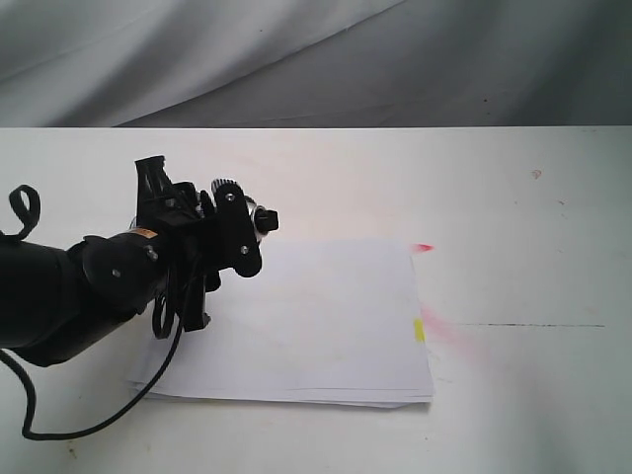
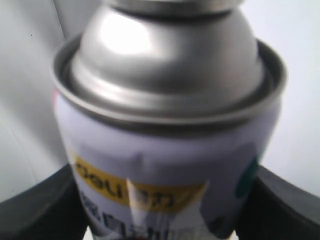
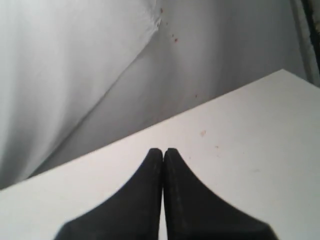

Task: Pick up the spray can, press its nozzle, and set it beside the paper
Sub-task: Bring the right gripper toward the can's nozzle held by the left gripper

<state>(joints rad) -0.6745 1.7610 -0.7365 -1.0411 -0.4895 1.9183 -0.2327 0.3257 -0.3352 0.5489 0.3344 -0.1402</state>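
Silver-domed spray can [image 2: 165,150] clamped in L gripper [image 2: 165,207] by paper [image 1: 326,316] corner; R gripper [image 3: 163,156] pinched together.

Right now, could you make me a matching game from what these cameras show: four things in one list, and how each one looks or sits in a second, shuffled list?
Things:
1. spray can
2. paper
3. left gripper
4. right gripper

Descriptions:
A. shut, holding nothing
B. lying flat on the table
C. silver shoulder, pale label with a yellow band
D. shut on the spray can

Pairs: 1-C, 2-B, 3-D, 4-A
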